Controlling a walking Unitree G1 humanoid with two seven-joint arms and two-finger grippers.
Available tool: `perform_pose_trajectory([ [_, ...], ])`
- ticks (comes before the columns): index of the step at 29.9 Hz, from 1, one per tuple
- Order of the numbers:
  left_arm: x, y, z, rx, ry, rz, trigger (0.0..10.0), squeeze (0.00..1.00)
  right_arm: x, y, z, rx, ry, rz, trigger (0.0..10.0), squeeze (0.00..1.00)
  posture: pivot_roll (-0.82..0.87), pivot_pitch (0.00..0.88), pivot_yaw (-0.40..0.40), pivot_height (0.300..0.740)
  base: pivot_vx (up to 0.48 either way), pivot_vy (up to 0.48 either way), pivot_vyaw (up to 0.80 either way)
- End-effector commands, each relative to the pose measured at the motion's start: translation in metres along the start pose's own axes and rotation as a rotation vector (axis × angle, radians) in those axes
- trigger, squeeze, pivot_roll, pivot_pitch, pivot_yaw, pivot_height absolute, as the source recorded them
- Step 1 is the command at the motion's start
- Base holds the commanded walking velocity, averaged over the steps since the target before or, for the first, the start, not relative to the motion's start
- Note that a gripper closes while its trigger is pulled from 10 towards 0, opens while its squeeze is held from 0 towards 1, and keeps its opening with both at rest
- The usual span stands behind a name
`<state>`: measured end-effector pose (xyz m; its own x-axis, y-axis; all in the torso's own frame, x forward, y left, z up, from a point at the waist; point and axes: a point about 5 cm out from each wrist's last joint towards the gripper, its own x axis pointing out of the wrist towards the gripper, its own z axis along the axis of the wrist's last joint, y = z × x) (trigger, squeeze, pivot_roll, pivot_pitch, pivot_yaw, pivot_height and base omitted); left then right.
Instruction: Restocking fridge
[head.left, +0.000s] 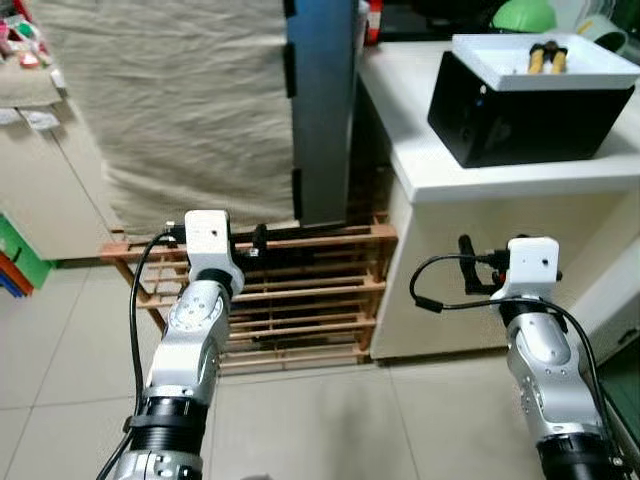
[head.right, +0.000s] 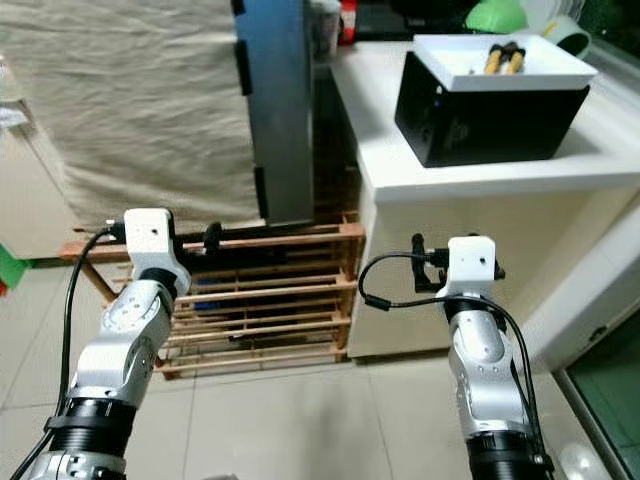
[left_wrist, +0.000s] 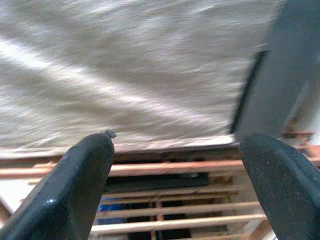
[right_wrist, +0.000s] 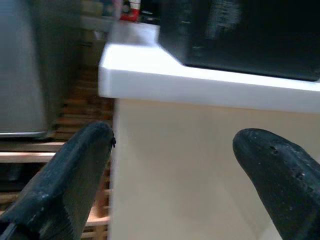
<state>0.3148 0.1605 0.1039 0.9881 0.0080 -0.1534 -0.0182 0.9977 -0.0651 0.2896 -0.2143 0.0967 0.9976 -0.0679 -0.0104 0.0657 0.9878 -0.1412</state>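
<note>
Ahead, black bin (head.left: 520, 120), 2 bottles (head.left: 547, 58), wooden rack (head.left: 300, 300), grippers apart.

Silver arms, black cables, black fingers (left_wrist: 75, 195)

Box (head.left: 520, 120) on counter (head.left: 440, 170), rack (head.left: 300, 300) left.

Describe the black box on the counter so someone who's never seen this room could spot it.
Find the white counter on the right, beside the tall grey fridge. The black box sits on top; it alone has a white tray-like top holding two small brown items.
</note>
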Motion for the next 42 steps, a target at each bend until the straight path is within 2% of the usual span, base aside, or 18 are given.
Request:
perform_pose_trajectory([
  [1,0.001,0.003,0.000,-0.014,0.014,0.012,10.0,0.00,0.000,-0.002,-0.001,0.013,0.010,-0.010,10.0,0.01,-0.12,0.000,0.039,0.740,0.000,0.480,0.00],
  [24,0.005,0.010,-0.009,0.001,0.056,0.069,10.0,0.00,-0.013,-0.014,-0.008,-0.014,0.012,-0.035,10.0,0.02,-0.13,0.000,0.056,0.740,0.000,0.480,0.00],
  [27,0.006,0.011,-0.009,0.055,0.055,0.079,10.0,0.00,-0.016,-0.019,-0.009,-0.013,0.013,-0.053,10.0,0.02,-0.14,0.000,0.057,0.740,0.000,0.000,0.00],
  [29,0.006,0.008,0.000,0.070,-0.015,0.051,10.0,0.00,-0.018,-0.021,-0.010,-0.014,0.015,-0.059,10.0,0.02,-0.14,0.000,0.056,0.740,0.000,0.000,0.00],
  [35,0.005,0.008,0.005,0.051,-0.044,0.058,10.0,0.00,-0.019,-0.022,-0.010,-0.014,0.011,-0.063,10.0,0.02,-0.14,0.000,0.051,0.740,0.199,0.181,0.00],
  [38,0.004,0.014,-0.002,0.029,-0.015,0.081,10.0,0.00,-0.017,-0.019,-0.008,-0.004,-0.002,-0.054,10.0,0.02,-0.13,0.000,0.051,0.740,0.296,0.376,0.00],
  [42,0.000,0.016,-0.003,0.039,-0.017,0.040,10.0,0.00,-0.016,-0.015,-0.004,0.047,-0.022,-0.054,10.0,0.02,-0.13,0.000,0.049,0.740,0.292,0.382,0.00],
])
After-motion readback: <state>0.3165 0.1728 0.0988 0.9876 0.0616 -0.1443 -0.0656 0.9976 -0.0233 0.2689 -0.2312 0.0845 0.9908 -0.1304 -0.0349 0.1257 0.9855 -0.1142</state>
